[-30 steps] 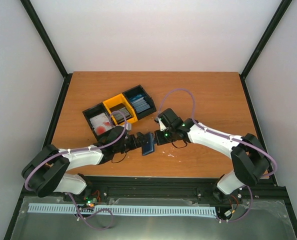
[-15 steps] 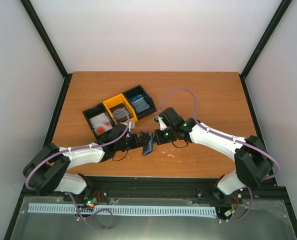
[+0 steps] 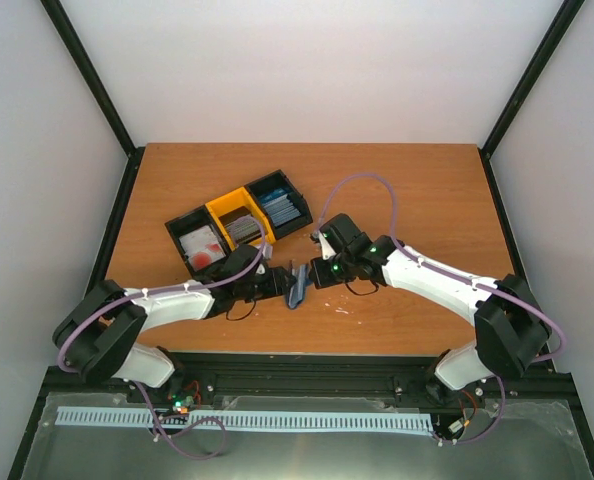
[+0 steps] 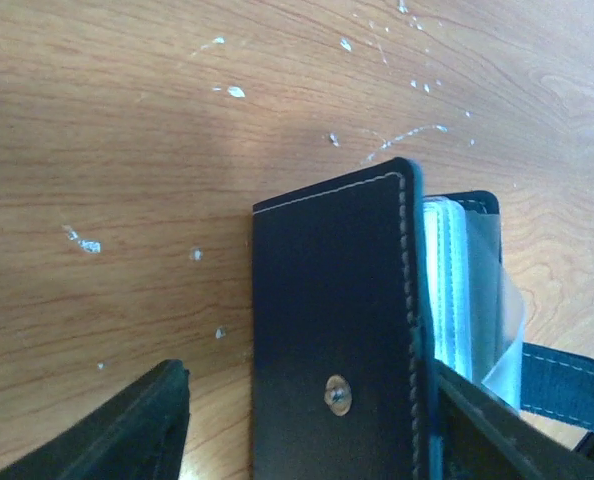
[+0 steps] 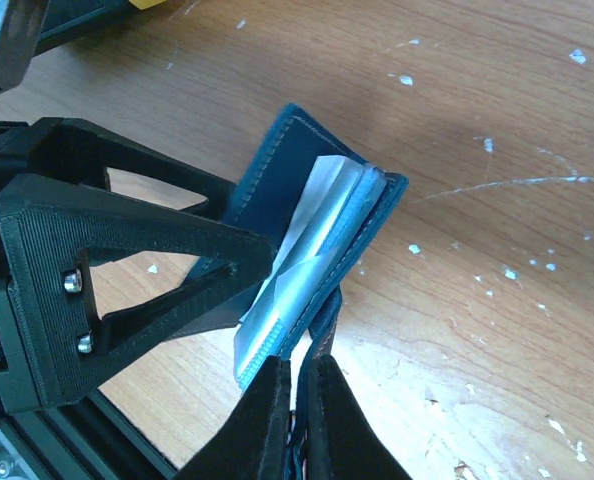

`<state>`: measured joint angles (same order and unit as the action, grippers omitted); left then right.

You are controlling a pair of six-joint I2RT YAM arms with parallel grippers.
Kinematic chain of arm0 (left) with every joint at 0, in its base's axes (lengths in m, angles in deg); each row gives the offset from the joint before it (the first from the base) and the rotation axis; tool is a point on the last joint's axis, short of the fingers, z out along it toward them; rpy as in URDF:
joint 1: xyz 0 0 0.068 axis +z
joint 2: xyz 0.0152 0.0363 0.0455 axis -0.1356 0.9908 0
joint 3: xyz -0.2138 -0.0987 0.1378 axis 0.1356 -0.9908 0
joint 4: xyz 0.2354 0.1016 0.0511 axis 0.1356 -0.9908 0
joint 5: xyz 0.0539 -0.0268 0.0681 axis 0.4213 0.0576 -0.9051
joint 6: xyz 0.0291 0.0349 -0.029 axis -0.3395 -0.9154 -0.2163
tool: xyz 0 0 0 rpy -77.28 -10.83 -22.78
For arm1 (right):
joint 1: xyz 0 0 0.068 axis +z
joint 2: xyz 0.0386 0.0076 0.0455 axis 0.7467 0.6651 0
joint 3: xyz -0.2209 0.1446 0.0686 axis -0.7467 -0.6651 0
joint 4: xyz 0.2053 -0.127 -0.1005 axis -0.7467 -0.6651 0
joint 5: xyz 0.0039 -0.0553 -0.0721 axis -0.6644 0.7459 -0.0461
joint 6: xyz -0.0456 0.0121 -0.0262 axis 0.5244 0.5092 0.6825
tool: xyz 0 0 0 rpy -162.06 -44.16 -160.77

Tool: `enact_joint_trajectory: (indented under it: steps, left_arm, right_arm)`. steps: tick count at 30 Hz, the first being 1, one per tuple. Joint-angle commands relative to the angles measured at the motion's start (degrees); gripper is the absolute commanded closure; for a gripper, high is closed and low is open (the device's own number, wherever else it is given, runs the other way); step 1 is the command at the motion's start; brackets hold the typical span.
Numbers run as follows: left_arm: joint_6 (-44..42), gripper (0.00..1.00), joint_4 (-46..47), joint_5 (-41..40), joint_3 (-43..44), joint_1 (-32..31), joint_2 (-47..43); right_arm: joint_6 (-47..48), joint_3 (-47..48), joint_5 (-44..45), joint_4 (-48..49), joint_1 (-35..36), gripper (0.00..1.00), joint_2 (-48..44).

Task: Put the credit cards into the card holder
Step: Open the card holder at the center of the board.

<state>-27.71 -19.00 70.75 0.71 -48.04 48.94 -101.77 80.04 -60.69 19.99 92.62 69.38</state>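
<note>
The navy card holder (image 3: 298,286) stands on edge on the table between my two grippers. In the left wrist view its outer cover (image 4: 332,330) with a metal snap sits between my left gripper's (image 4: 312,385) fingers. The right finger (image 4: 497,430) touches the holder's pocket side, and the left finger (image 4: 127,430) stands apart from the cover. My right gripper (image 5: 299,368) is shut on the holder's strap tab, beside the light blue inner pockets (image 5: 312,260). White credit cards (image 3: 209,254) with red marks lie in the left black bin (image 3: 180,232).
A yellow bin (image 3: 217,209) and a second black bin (image 3: 263,184) with blue items stand in a row with the first, at the back left. White scuffs mark the wooden table (image 3: 417,190). The left gripper's black frame (image 5: 107,270) fills the left of the right wrist view.
My left gripper's jaws have narrowed around the card holder. The holder has turned more edge-on between the two grippers. The right gripper has kept its hold.
</note>
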Motion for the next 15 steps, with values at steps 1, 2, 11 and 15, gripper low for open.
enact_joint_trajectory:
  steps: [1,2,11,15]
  left_arm:
    - [-1.71,0.42,-3.55,-1.55,2.94,0.0,0.76]
    - [-1.85,0.45,-3.89,-1.87,3.02,0.0,0.68]
    - [0.2,0.47,-10.64,-9.24,2.99,0.02,0.07]
    - [2.02,0.48,-12.84,-11.87,2.03,0.0,-0.16]
  right_arm:
    - [0.66,0.32,4.32,-0.6,-0.11,0.97,-0.01]
    - [0.65,-0.07,6.49,-0.63,-0.15,0.97,0.04]
    - [1.02,-1.01,17.28,-1.92,-0.18,0.52,0.81]
    - [1.34,-0.81,13.23,-0.3,-0.11,0.58,0.98]
